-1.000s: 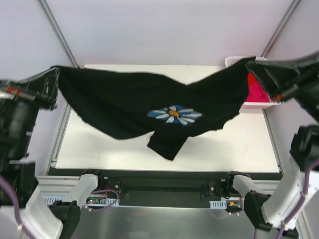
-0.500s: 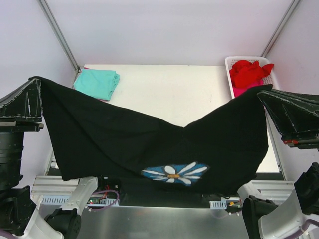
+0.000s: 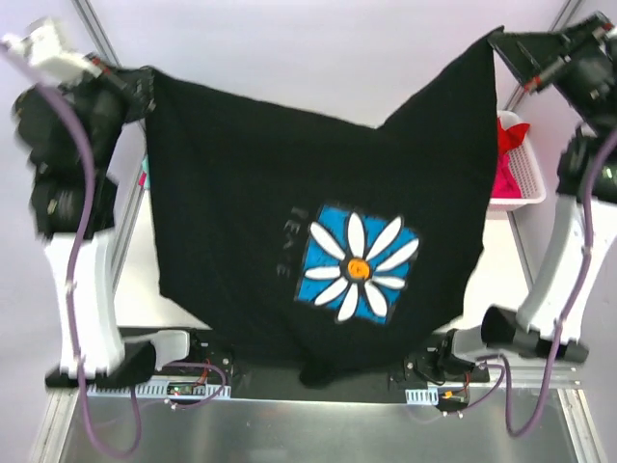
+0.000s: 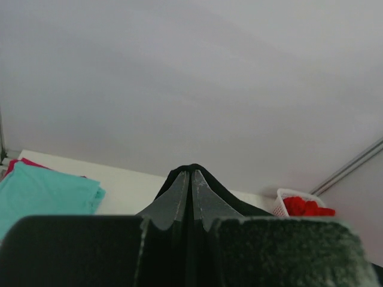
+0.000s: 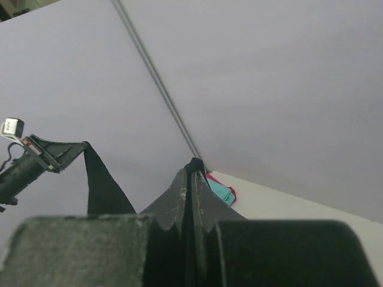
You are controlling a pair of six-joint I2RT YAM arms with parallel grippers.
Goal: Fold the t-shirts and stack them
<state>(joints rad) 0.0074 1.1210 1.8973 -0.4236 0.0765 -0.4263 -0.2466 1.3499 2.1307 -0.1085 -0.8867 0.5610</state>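
The large black t-shirt [image 3: 241, 222] with a white-and-blue flower print [image 3: 360, 262] hangs spread out high above the table. My left gripper [image 3: 147, 85] is shut on its upper left corner, and black cloth [image 4: 210, 186] shows round the fingertips in the left wrist view. My right gripper [image 3: 501, 42] is shut on its upper right corner, with black cloth [image 5: 194, 165] pinched between the fingers. A folded teal t-shirt [image 4: 42, 194] lies on a pink one at the table's far left; it also shows in the right wrist view [image 5: 218, 191]. Red and pink shirts [image 3: 508, 164] lie in the basket.
A white slotted basket [image 3: 528, 188] stands at the table's right, also in the left wrist view [image 4: 287, 194]. The hanging shirt hides most of the white table [image 3: 492, 280]. Grey walls and frame posts stand behind. The arm bases sit at the near edge.
Both grippers have swung toward the far side and drawn the black shirt up from a low sag near the front edge. It now hangs upright with the flower print facing the camera.
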